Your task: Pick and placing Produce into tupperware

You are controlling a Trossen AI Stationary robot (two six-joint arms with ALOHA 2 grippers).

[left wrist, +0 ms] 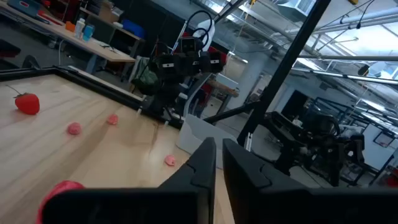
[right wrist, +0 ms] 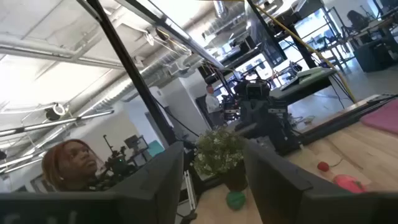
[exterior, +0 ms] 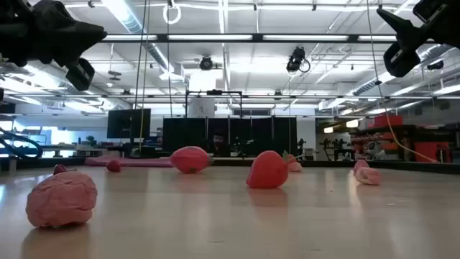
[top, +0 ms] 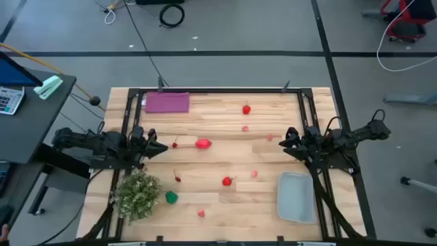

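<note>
1. Eleven or so produce pieces lie loose on the wooden table (top: 225, 137), none yet in the tupperware (top: 296, 197), which sits near the table's front right corner, apparently empty.
2. Red strawberry-like piece (top: 246, 108): near the far edge, by itself. A second red piece (top: 227, 181) lies mid-table, the nearest large item to the tupperware.
3. Pink-red oval piece (top: 203, 143): centre-left, just beyond the left gripper (top: 157, 146); a small dark red piece (top: 175, 144) lies between them.
4. Green piece (top: 171, 197): front left, just beside the bushy pale-green plant (top: 137, 194).
5. Small pink pieces, e.g. (top: 245, 128), (top: 255, 174), (top: 201, 213): scattered across the middle and front.
6. Purple rectangle (top: 167, 102): flat, far left; not part of the task.
7. Handling, judged: pieces look light, smooth-skinned and rounded, likely to roll or slip; grasp across the widest middle with mild pressure. The lumpy pink piece (exterior: 61, 201) looks softer.
8. Left gripper: raised at the table's left side, fingers nearly closed with a narrow gap, holding nothing.
9. Right gripper (top: 287, 140): raised at the right side, behind the tupperware, fingers spread, holding nothing.
</note>
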